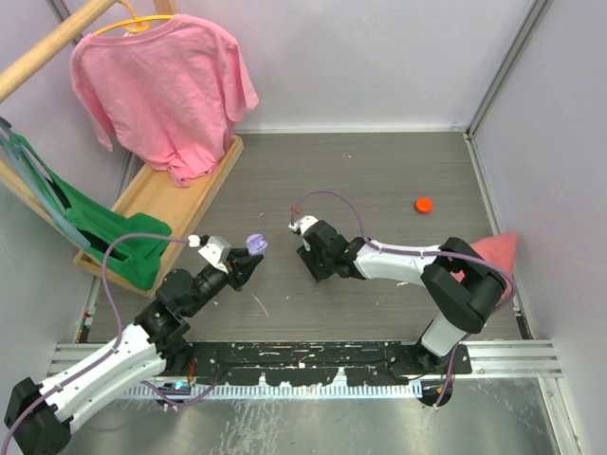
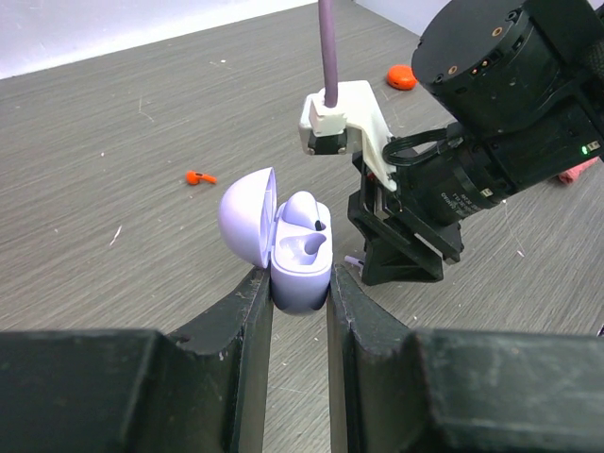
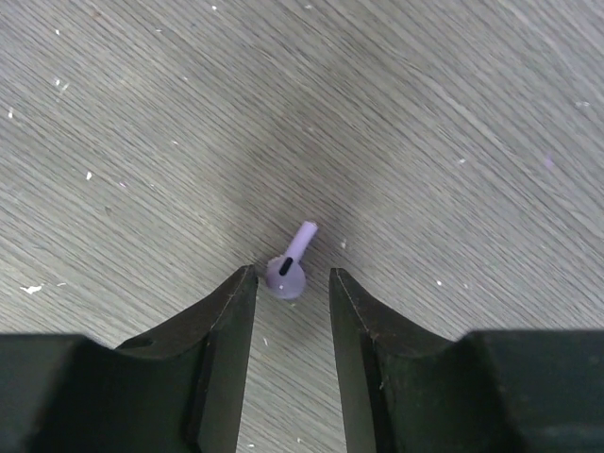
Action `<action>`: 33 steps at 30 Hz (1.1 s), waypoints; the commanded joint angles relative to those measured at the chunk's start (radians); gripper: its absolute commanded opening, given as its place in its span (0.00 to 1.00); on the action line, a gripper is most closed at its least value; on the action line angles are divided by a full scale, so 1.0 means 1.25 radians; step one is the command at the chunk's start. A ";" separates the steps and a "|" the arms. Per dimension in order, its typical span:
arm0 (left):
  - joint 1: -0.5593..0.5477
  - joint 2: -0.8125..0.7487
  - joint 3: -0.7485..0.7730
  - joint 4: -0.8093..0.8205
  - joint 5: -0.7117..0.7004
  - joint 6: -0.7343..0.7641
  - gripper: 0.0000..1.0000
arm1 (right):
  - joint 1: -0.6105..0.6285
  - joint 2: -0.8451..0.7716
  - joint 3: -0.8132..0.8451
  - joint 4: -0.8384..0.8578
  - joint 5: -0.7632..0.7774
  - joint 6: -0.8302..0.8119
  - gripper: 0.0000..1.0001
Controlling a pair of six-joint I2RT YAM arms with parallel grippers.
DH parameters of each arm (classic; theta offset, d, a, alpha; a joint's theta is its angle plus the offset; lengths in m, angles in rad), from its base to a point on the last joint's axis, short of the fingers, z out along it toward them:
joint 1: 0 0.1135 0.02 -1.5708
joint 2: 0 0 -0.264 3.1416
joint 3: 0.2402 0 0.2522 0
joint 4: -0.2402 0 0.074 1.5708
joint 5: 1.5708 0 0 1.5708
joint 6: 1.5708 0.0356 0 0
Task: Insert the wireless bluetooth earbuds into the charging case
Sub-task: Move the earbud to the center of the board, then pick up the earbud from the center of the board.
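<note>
The charging case (image 2: 300, 269) is lilac and its lid (image 2: 247, 226) stands open. My left gripper (image 2: 299, 278) is shut on its base and holds it well above the table. One lilac earbud (image 2: 304, 209) sits in the case's far well; the near well shows empty. From above, the case (image 1: 254, 244) is at the left gripper's tip (image 1: 245, 262). The other earbud (image 3: 288, 274) lies on the table, stem pointing away. My right gripper (image 3: 292, 276) is open, low over the table, a finger on either side of that earbud. The right gripper (image 1: 313, 268) stands just right of the case.
An orange disc (image 1: 423, 204) lies at the back right. A tiny orange earbud (image 2: 198, 177) lies behind and to the right of the case. At the back left a wooden rack (image 1: 171, 199) carries a pink shirt (image 1: 161, 85) and green cloth (image 1: 104, 232). A pink cloth (image 1: 498, 248) lies far right.
</note>
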 commanded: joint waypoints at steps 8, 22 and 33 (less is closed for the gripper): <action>0.003 -0.010 0.002 0.029 0.009 0.003 0.00 | 0.001 -0.035 -0.007 -0.008 0.084 -0.003 0.44; 0.003 -0.014 0.002 0.027 0.011 0.003 0.00 | -0.017 -0.029 0.030 -0.033 0.205 0.002 0.46; 0.003 -0.013 0.004 0.025 0.017 0.003 0.00 | -0.018 -0.076 0.063 -0.075 0.178 0.038 0.48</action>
